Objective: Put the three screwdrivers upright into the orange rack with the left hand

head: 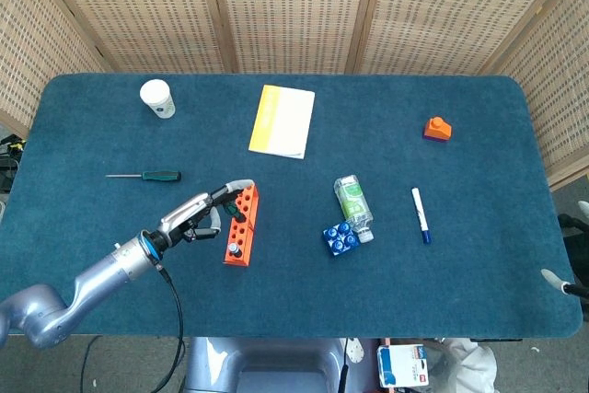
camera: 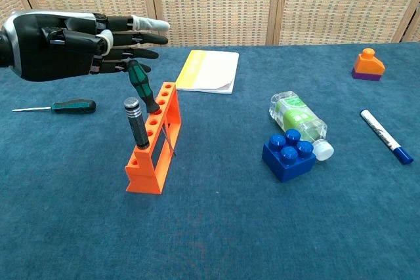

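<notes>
The orange rack stands left of the table's middle. A black-handled screwdriver stands upright in one of its near holes. A green-handled screwdriver leans in a hole further back, with its thin shaft showing through the rack's open side. My left hand reaches in from the left, fingers stretched out, and is open beside the top of that green handle. Another green-handled screwdriver lies flat on the cloth to the left. Only the white-tipped black fingers of my right hand show at the right edge.
A yellow-and-white notebook and a white cup lie at the back. A green-labelled bottle and a blue block sit right of the rack. A marker pen and a small orange object are further right.
</notes>
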Action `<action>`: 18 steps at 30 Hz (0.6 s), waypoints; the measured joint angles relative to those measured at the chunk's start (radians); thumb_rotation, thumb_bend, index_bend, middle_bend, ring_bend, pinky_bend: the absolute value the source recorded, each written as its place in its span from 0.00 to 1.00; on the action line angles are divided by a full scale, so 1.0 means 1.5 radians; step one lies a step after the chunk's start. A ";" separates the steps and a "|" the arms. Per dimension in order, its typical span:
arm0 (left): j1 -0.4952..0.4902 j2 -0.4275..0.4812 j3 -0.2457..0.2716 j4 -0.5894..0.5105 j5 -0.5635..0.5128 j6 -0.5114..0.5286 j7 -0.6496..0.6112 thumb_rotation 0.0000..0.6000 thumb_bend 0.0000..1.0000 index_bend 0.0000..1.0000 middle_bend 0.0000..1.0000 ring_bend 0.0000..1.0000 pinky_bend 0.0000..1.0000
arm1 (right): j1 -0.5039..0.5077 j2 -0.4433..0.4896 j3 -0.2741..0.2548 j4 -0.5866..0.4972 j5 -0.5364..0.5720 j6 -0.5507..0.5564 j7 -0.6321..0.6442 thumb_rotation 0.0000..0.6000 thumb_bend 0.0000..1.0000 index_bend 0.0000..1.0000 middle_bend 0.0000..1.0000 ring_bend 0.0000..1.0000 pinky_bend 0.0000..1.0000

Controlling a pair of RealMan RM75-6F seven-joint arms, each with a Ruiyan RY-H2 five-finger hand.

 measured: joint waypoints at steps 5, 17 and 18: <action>-0.005 0.002 -0.005 -0.009 -0.002 -0.002 0.008 1.00 1.00 0.00 0.00 0.00 0.00 | 0.000 0.000 0.000 0.001 -0.001 0.000 0.001 1.00 0.00 0.00 0.00 0.00 0.00; -0.008 0.003 -0.010 -0.020 -0.017 -0.007 0.028 1.00 1.00 0.00 0.00 0.00 0.00 | 0.000 0.000 0.000 0.002 -0.001 0.000 0.006 1.00 0.00 0.00 0.00 0.00 0.00; -0.005 0.004 -0.010 -0.020 -0.017 -0.003 0.028 1.00 1.00 0.00 0.00 0.00 0.00 | 0.000 0.000 0.000 0.003 -0.001 -0.001 0.006 1.00 0.00 0.00 0.00 0.00 0.00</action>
